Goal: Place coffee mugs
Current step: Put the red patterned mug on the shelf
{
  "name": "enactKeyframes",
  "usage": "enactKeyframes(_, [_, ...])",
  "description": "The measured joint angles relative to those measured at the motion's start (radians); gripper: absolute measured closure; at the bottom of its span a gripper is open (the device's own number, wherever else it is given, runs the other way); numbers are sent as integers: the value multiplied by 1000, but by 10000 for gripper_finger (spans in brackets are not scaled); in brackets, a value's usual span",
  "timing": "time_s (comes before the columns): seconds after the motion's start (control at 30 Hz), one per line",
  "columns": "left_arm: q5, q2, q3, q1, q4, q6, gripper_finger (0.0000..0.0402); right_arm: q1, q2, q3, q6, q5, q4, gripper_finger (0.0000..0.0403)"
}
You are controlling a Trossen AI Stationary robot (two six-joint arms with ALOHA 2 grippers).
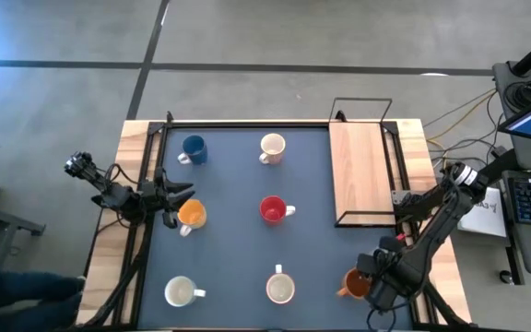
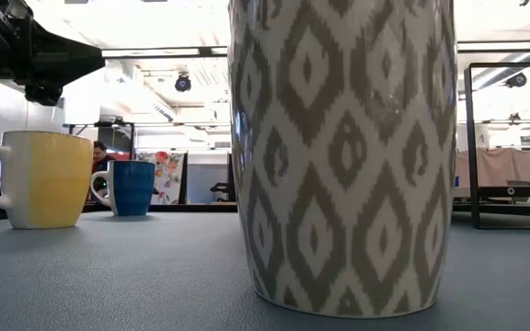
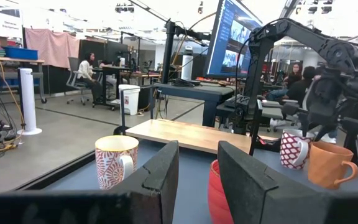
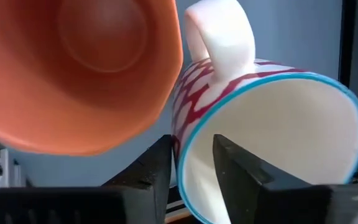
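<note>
- Progress, high view: seven coffee mugs stand upright in a rough grid on the dark mat (image 1: 238,277). Back row: blue mug (image 1: 194,148), cream mug (image 1: 272,147). Mid row: yellow-orange mug (image 1: 192,215), red mug (image 1: 273,209). Front row: two white mugs (image 1: 180,292) & (image 1: 280,289) orange mug.
- Left to do (judged): a red-patterned mug touching the orange mug (image 1: 355,283) at the mat's front-right corner, seen only in wrist views; looks not yet placed. Wooden board (image 1: 361,171) carries no mug.
- Right gripper (image 4: 191,165): low at the front-right corner, arm folded back over the table edge; fingers straddle the rim of the red-patterned mug, which shows tilted to the wrist cam. Firm grip: cannot tell.
- Left gripper (image 1: 175,198): at the mat's left edge, just beside the yellow-orange mug, pointing inward; fingers apart, nothing between them.
</note>
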Motion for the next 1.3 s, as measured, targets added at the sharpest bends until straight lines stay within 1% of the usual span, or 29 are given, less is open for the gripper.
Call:
enactKeyframes(0.1, [0, 0, 0, 0, 0, 0, 306, 0, 0, -17, 0, 0, 6, 331])
enactKeyframes(0.2, [0, 0, 0, 0, 0, 0, 306, 0, 0, -29, -5, -1, 19, 368])
enactKeyframes(0.27, [0, 0, 0, 0, 0, 0, 306, 0, -1, -30, -21, -25, 33, 384])
enactKeyframes(0.47, [0, 0, 0, 0, 0, 0, 306, 0, -1, -7, -35, -55, 59, 386])
enactKeyframes(0.73, [0, 0, 0, 0, 0, 0, 306, -1, -3, 81, -90, -28, 27, 388])
enactKeyframes(0.83, [0, 0, 0, 0, 0, 0, 306, 0, -3, 101, -94, 52, -14, 388])
enactKeyframes(0.93, [0, 0, 0, 0, 0, 0, 306, -1, -3, 116, -107, 173, -48, 388])
enactKeyframes(1.07, [0, 0, 0, 0, 0, 0, 306, -11, -3, 130, -150, 309, -53, 389])
enactKeyframes(1.3, [0, 0, 0, 0, 0, 0, 306, -50, -3, 174, -267, 481, -47, 389])
